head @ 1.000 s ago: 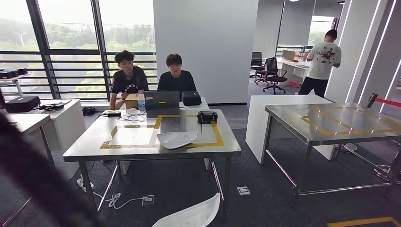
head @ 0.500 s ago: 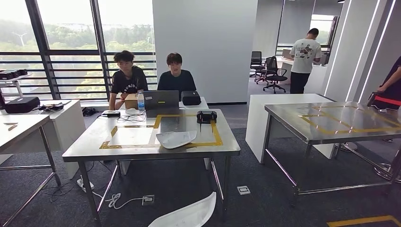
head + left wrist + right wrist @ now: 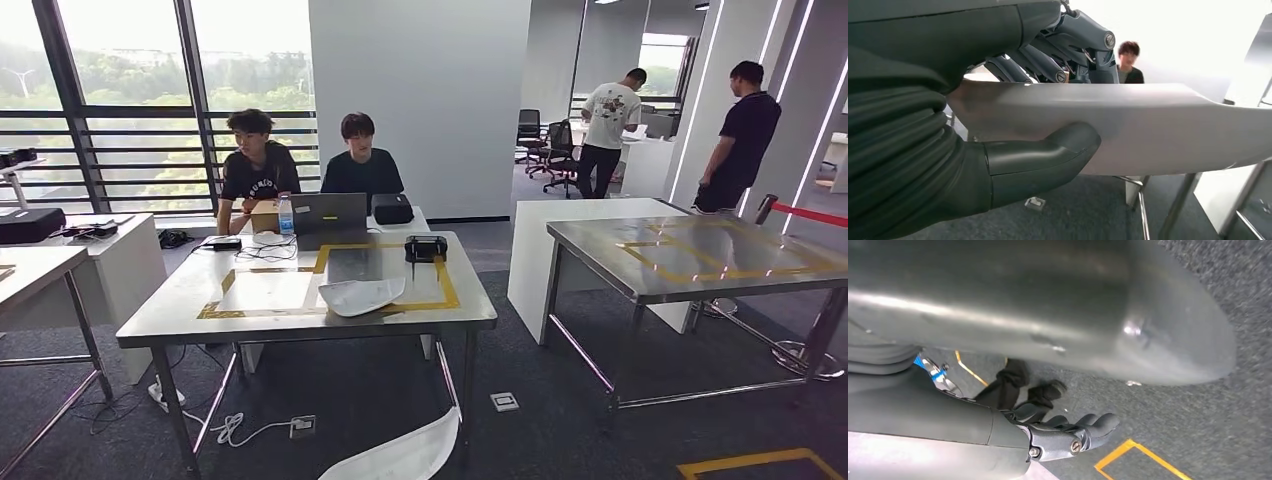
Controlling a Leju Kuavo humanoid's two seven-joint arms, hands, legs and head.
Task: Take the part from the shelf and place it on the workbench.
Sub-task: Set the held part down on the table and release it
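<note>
White part (image 3: 1148, 127) gripped lengthwise by left robot hand (image 3: 1013, 125).

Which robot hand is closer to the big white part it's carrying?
Left. The left hand grips the white part, thumb pressed on its face. The right hand is under the part, and I can't tell if it touches.

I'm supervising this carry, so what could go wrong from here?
The left hand alone grips the long part, near one end, so it may tilt or slip. The bench already holds another part, a black device and a laptop; landing room is limited. Two people sit just behind.
</note>
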